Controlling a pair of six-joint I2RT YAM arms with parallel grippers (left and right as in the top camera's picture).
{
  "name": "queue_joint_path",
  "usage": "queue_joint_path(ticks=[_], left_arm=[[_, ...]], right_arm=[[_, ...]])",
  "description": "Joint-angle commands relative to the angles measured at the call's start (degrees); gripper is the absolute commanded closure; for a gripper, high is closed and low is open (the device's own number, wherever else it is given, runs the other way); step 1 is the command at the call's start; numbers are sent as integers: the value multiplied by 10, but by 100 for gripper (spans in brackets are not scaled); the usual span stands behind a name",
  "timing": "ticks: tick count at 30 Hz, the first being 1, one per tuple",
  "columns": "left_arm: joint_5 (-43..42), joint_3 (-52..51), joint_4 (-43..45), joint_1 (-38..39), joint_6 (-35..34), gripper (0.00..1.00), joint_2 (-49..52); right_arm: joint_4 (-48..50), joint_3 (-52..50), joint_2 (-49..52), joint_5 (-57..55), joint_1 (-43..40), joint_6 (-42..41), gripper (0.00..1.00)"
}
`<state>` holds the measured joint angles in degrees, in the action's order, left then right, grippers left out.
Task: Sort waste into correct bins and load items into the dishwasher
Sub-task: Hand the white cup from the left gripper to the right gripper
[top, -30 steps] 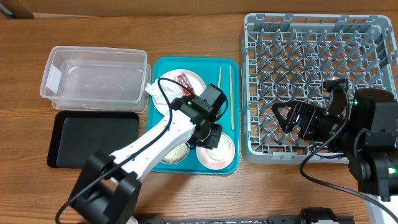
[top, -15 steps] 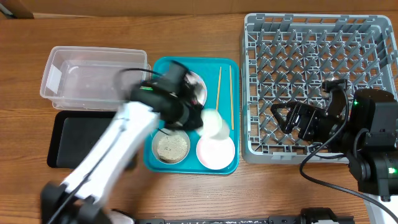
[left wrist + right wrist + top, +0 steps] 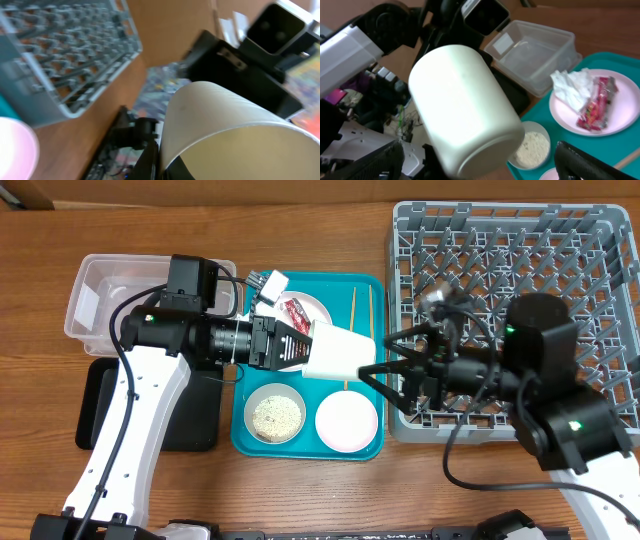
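PLACE: you're working at a robotics lab bench | EVIDENCE: bare brown wooden tabletop (image 3: 320,240); brown cardboard box corner (image 3: 22,192), upper left of overhead; tangled wires and electronic gear (image 3: 380,115), lower left of right-wrist view

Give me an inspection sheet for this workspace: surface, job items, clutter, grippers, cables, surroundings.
Surface: wooden table, teal tray in the middle.
Job's things: white cup held sideways above the teal tray; napkin and red wrapper on the pink plate; rice in the grey bowl; pink bowl empty; chopsticks on the teal tray; clear tub, black tray and rack show nothing inside.
Clutter: nothing seen.
Grippers: left gripper shut on the white cup; right gripper with fingers open, facing the cup's base.
Cables: left-arm cable and right-arm cable, both black.
Surroundings: blurred gear beyond the table edge, unidentifiable.
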<state>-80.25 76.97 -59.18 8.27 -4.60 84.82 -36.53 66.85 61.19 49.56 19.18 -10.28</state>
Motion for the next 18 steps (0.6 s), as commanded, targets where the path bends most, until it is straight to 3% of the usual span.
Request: queue_joint_path(ticks=[1, 4, 8, 10, 12, 13, 14, 18], left_arm=[[-68, 4, -2, 8, 21, 96, -1], [-66, 4, -2, 8, 23, 96, -1], [-63, 4, -2, 8, 25, 96, -1], [-62, 4, -2, 8, 25, 92, -1], [-53, 4, -2, 8, 26, 63, -1], [-37, 4, -2, 8, 25, 39, -1], [-13, 4, -2, 8, 25, 21, -1], [186, 4, -35, 8, 20, 8, -1]], right_arm=[[20, 14, 14, 16, 19, -17, 6], [39, 14, 27, 16, 35, -18, 15], [52, 14, 32, 16, 41, -19, 38], [51, 14, 31, 16, 41, -19, 40], [47, 14, 31, 14, 40, -19, 42], [43, 14, 30, 9, 38, -19, 45], [35, 14, 28, -1, 35, -19, 47], [-40, 15, 9, -120, 6, -20, 54]])
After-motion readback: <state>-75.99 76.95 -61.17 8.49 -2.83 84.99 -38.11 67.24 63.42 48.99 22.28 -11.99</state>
